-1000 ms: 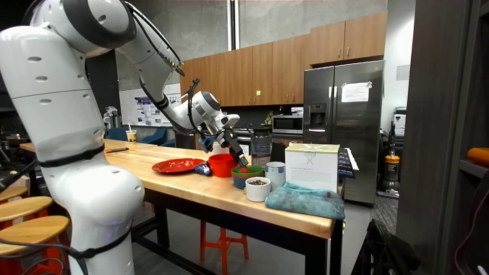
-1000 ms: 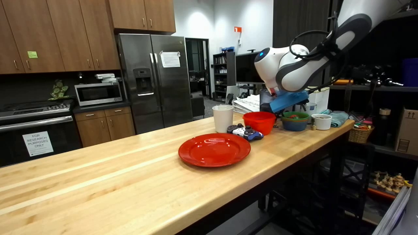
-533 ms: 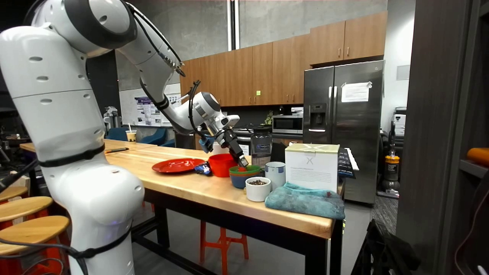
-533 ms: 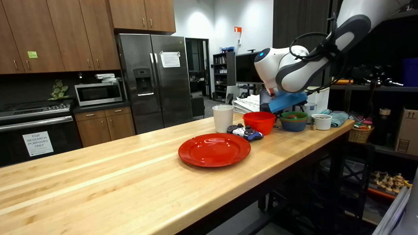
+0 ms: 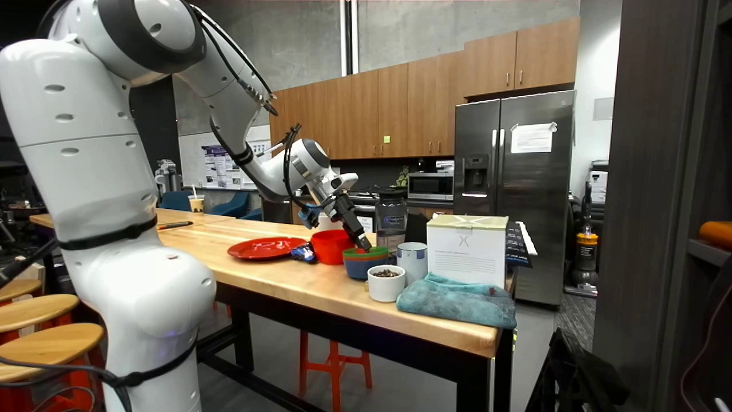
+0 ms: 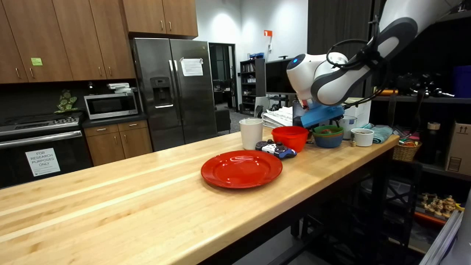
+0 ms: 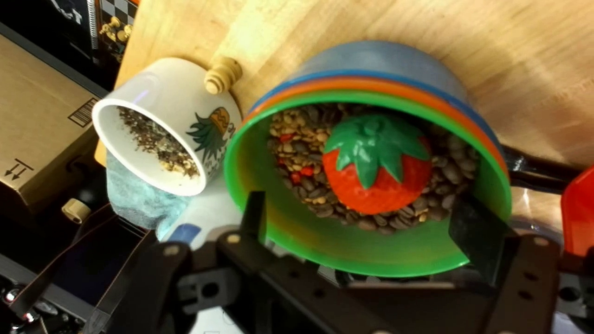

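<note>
My gripper is open and empty, its black fingers spread over a stack of nested bowls, green inside orange inside blue. Coffee beans and a red strawberry with a green leafy cap lie in the top bowl. The strawberry sits between and just ahead of the fingertips, apart from both. One finger overlaps the bowl's inner wall and the other its rim; I cannot tell if they touch. In both exterior views the gripper points down into the stack, also seen here.
A red bowl stands close beside the stack. A white cup of dried bits and a small wooden piece are on its other side. A tall jar, white box, teal cloth, controller and red plate are nearby.
The bowl stack has shifted slightly left in both exterior views, towards the red bowl, which has also shifted slightly. The gripper has moved a little with it.
</note>
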You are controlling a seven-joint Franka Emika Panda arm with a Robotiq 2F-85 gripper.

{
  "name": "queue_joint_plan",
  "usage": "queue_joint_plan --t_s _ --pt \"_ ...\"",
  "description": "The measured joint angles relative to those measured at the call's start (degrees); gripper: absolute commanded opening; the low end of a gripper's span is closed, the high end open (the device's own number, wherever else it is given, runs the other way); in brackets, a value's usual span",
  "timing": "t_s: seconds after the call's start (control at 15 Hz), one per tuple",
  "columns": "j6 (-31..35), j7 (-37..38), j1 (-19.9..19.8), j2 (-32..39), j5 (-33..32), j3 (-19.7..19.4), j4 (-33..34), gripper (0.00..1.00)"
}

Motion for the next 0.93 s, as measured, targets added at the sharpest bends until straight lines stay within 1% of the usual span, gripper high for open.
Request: queue_joint_plan --t_s 0.07,0.13,0.2,0.33,0.4,0.6,0.67,0.73,0.8,0.87,0.93 --pt "0.03 0.25 0.00 0.00 0.00 0.00 0.00 1.00" --pt "0.03 0.49 0.00 0.00 0.00 0.00 0.02 0.84" --pt "0.00 0.63 0.00 -0.02 0.00 -0.01 0.06 0.75" --pt "-0.25 0.66 -0.02 -0.17 0.00 -0.02 0.46 0.61" --pt "-0.36 0.69 -0.02 -0.24 0.00 -0.03 0.77 0.52" --pt "-0.84 0.73 -0.03 -0.38 0.00 -0.05 2.28 0.28" --pt "-0.92 0.73 -0.03 -0.39 0.00 -0.05 2.75 0.71" --pt "-0.97 0.73 -0.03 -0.39 0.00 -0.05 3.16 0.67" --pt "-0.99 0.74 -0.03 -0.39 0.00 -0.05 3.49 0.68" --pt "-1.00 0.77 -0.03 -0.39 0.00 -0.05 3.74 0.72" --pt "-1.04 0.90 -0.03 -0.39 0.00 -0.05 3.94 0.78"
